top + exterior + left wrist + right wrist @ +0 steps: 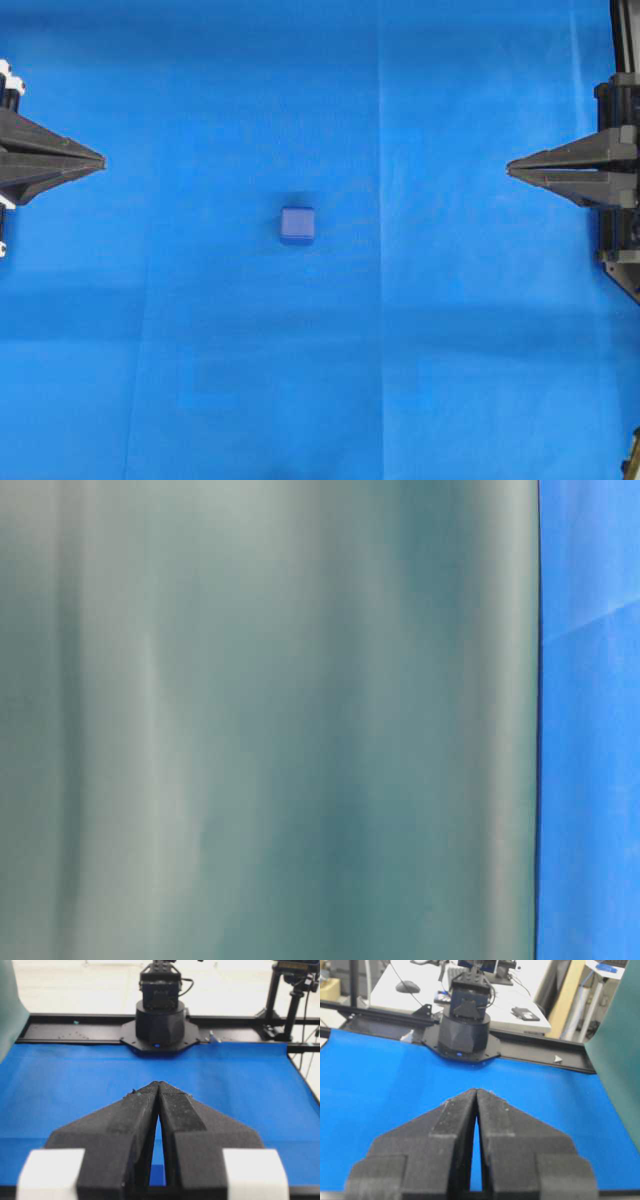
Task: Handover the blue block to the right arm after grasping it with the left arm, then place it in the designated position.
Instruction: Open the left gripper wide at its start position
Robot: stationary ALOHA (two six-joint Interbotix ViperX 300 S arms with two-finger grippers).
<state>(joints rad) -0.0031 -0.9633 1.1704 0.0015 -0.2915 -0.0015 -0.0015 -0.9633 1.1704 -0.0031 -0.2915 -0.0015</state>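
The blue block (297, 225), a small dark-blue cube, sits alone on the blue cloth (320, 380) near the middle of the overhead view. My left gripper (102, 159) rests at the left edge, shut with its tips touching and nothing held, far from the block. At the right edge the right arm's all-black gripper (510, 168) is likewise shut and empty. In the left wrist view the left gripper (158, 1083) points across the cloth at the opposite arm's base (160, 1020). The right gripper (477, 1091) does the same in its own view. The block is partly visible low between the fingers in the left wrist view and hidden in the right. The designated position bears no mark.
The table-level view is almost filled by a blurred grey-green sheet (270, 720), with a strip of blue cloth at its right. The same green sheet (620, 1060) stands at the cloth's side. A black rail (75, 1032) runs along the far edge.
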